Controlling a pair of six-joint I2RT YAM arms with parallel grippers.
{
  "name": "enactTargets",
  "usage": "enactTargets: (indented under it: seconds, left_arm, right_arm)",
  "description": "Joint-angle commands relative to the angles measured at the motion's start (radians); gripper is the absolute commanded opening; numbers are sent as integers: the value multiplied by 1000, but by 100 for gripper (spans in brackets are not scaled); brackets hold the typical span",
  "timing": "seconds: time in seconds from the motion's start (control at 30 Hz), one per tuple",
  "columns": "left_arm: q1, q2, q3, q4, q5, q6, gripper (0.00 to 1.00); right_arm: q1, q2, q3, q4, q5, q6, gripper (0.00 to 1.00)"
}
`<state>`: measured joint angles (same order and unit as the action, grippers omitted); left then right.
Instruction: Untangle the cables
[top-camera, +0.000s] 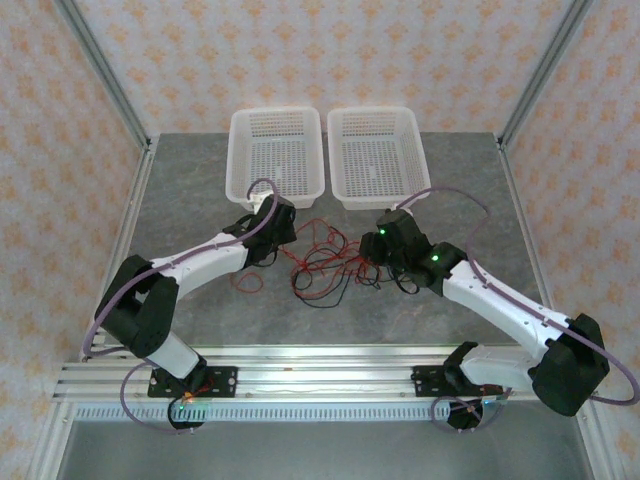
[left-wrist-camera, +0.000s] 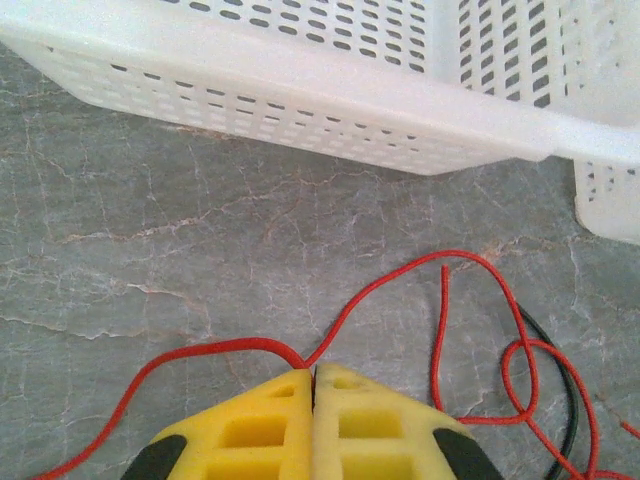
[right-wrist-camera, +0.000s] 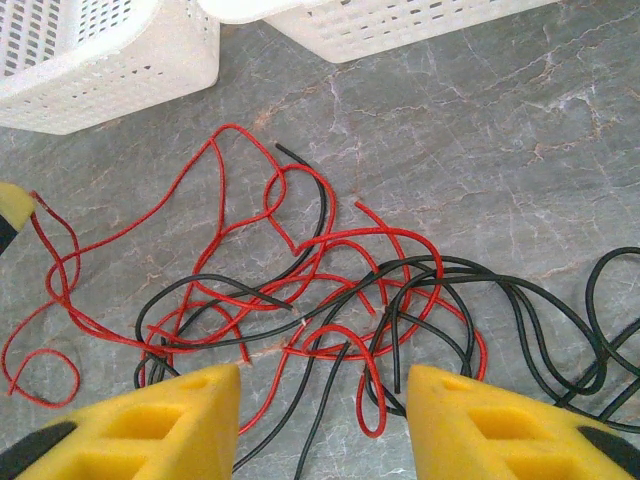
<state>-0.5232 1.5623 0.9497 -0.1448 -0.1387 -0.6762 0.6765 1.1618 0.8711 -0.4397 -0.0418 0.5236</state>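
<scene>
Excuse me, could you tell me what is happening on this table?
Two robot arms are untangling thin red and black cables on a grey marbled table, near two white slotted plastic baskets. The left pincer is shut on a red cable strand at the pile's left edge. The right pincer hangs open over the pile, holding nothing.

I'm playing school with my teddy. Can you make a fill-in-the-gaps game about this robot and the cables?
1. The left gripper is shut on a ___ cable.
2. The right gripper is ___ above the cables.
3. Behind the cables stand ___ white baskets.
4. Some cables are red, the others are ___.
Missing words: red, open, two, black.
</scene>
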Motion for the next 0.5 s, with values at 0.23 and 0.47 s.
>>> enactTargets:
  seconds: [0.23, 0.47]
  left_arm:
    - [4, -7, 54, -71, -16, -2, 17]
    - [4, -25, 35, -117, -6, -9, 27]
  right_arm:
    - [4, -20, -15, 25, 8, 4, 47]
    - [5, -13, -15, 35, 2, 0, 47]
